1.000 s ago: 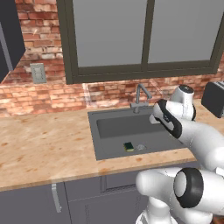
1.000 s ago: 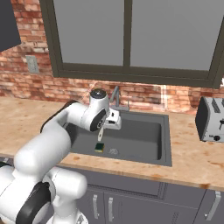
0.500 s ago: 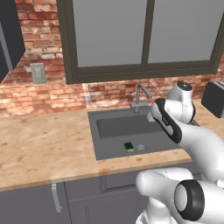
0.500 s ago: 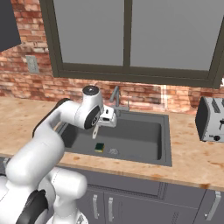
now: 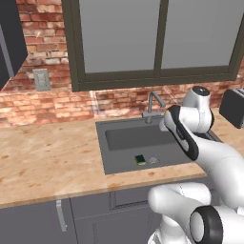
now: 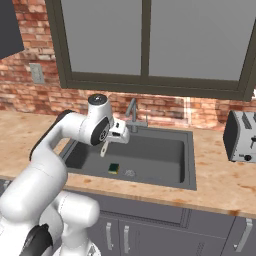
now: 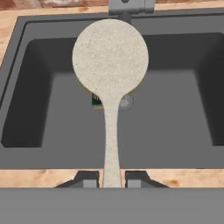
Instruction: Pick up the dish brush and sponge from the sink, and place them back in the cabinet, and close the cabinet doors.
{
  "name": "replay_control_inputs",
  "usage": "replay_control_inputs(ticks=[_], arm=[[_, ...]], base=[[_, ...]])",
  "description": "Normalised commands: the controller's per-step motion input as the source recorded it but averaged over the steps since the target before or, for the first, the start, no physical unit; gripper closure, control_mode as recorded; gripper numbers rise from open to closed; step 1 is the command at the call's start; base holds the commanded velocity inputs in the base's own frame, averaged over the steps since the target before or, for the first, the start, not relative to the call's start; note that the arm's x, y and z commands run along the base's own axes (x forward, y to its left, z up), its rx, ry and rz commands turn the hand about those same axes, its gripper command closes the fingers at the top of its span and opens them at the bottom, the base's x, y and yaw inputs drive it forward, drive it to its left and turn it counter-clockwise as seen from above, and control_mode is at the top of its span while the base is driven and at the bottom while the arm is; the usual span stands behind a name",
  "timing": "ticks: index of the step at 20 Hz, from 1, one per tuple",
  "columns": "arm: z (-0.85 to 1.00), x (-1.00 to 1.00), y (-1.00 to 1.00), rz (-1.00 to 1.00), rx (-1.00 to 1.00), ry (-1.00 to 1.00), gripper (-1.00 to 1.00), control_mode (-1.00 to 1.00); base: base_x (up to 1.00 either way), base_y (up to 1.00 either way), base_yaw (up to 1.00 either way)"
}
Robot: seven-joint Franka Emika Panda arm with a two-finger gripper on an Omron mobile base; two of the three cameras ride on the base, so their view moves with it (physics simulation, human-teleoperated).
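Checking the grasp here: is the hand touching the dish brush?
Touching. In the hand view, the hand is shut on the dish brush, both fingertips against its handle.

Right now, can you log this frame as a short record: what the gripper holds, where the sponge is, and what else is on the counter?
gripper: shut on the dish brush, holding it by the end of its handle; gripper raised above the sink
dish brush: lifted clear of the basin, round head pointing away from the hand
sponge: lying on the sink floor near the middle, beside the drain
faucet: at the back rim of the sink
toaster: on the counter to the right of the sink
cabinet: doors not visibly closed; state cannot be judged
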Motion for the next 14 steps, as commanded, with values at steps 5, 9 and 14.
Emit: replay_control_inputs(ticks=[5,9,14], arm=[[0.07,-0.22,0.24,-0.03,0.00,0.00,1.00,-1.00],[0.09,-0.19,0.16,-0.02,0.00,0.00,1.00,-1.00],[0.06,-0.08,0.04,-0.01,0.00,0.00,1.00,1.00]], base=[[0.00,0.00,0.00],[0.00,0.00,0.00],[-0.05,0.02,0.00]])
